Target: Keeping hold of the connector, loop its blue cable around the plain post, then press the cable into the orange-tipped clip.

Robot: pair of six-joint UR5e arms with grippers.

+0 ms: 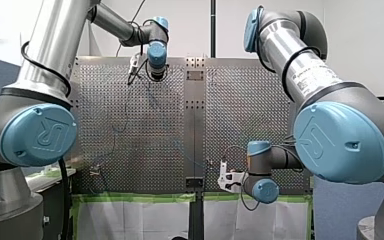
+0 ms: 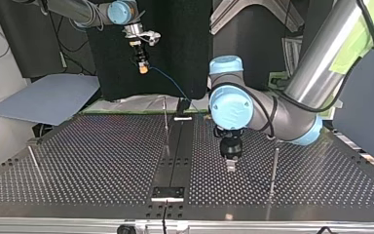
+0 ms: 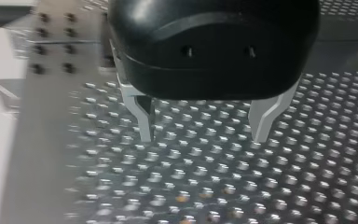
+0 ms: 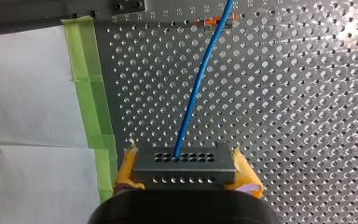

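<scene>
Evidently the looping step was barely under way. At the top view's upper left my right tool (image 2: 142, 68) hung above the bench (image 2: 78, 161), its yellow pads clamped on the connector (image 4: 184, 164). From it the cable (image 2: 173, 85) ran down and rightward to the bench's back edge at the frame's centre, touching no post. The right wrist view showed the cable stretching ahead of the tool to the clip (image 4: 214, 21); whether it sat in the clip I could not tell. Just left of centre stood a thin post (image 2: 166, 124), probably the one to round. Right of centre my left tool (image 2: 231, 163) hovered low over the bench, fingers apart and empty. A second post (image 2: 274, 168) stood further right. Next, the connector needed carrying round the post, grip firm and slack kept, before the cable was pushed into the clip.
</scene>
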